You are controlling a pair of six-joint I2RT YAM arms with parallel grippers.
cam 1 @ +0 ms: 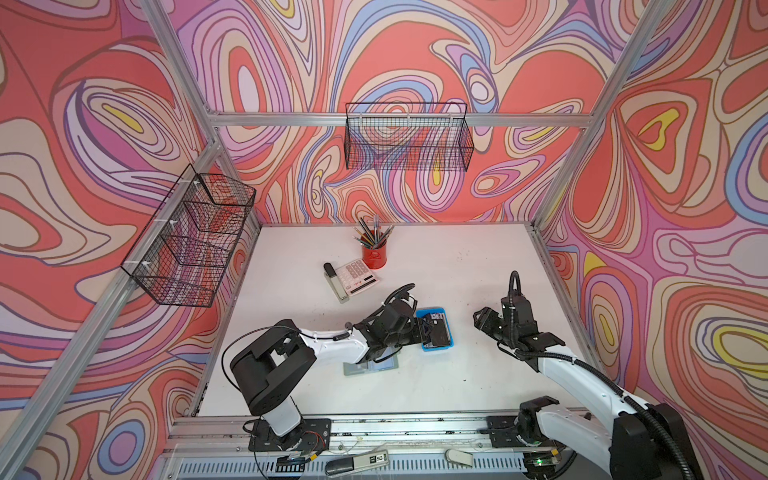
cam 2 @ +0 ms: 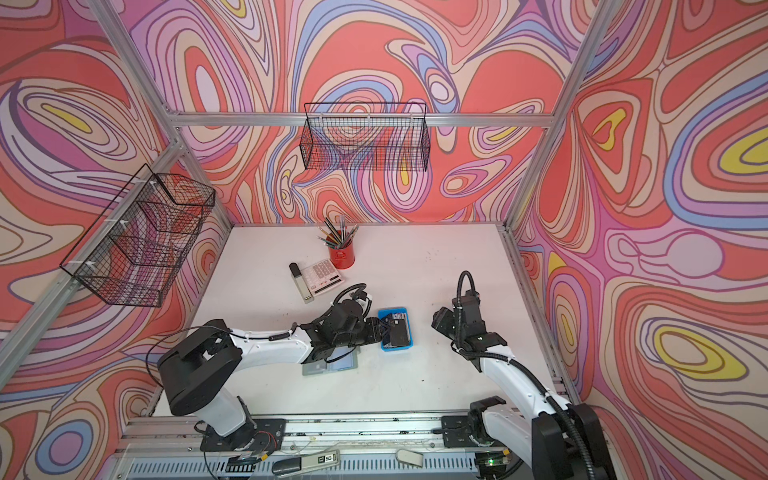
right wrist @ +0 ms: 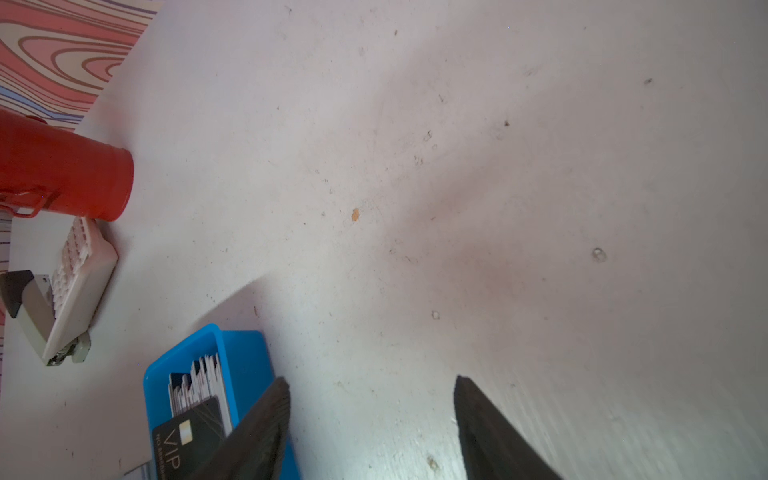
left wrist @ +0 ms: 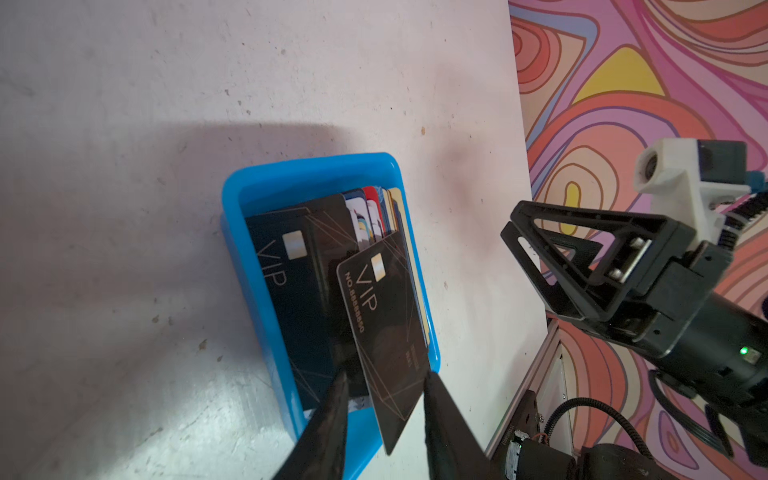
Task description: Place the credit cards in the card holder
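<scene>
The blue tray [left wrist: 291,170] holds several credit cards [left wrist: 374,208] standing in a leaning stack, with a navy VIP card [left wrist: 286,291] leaning at the side. My left gripper [left wrist: 385,374] reaches into the tray [cam 1: 436,348] with its fingers closed in on either side of a black VIP card [left wrist: 382,324]. That card is tilted up, its near corner out past the rim. The sage-green card holder [cam 1: 353,369] lies open on the table, half hidden under my left arm. My right gripper [right wrist: 370,382] hangs open and empty over bare table, to the right of the tray [right wrist: 245,353].
A red pencil cup [cam 1: 374,255], a white calculator [cam 1: 357,274] and a stapler [cam 1: 334,280] sit behind the tray. Black wire baskets [cam 1: 409,137] hang on the back wall and the left wall. Bare table lies in front of my right gripper [cam 1: 482,320].
</scene>
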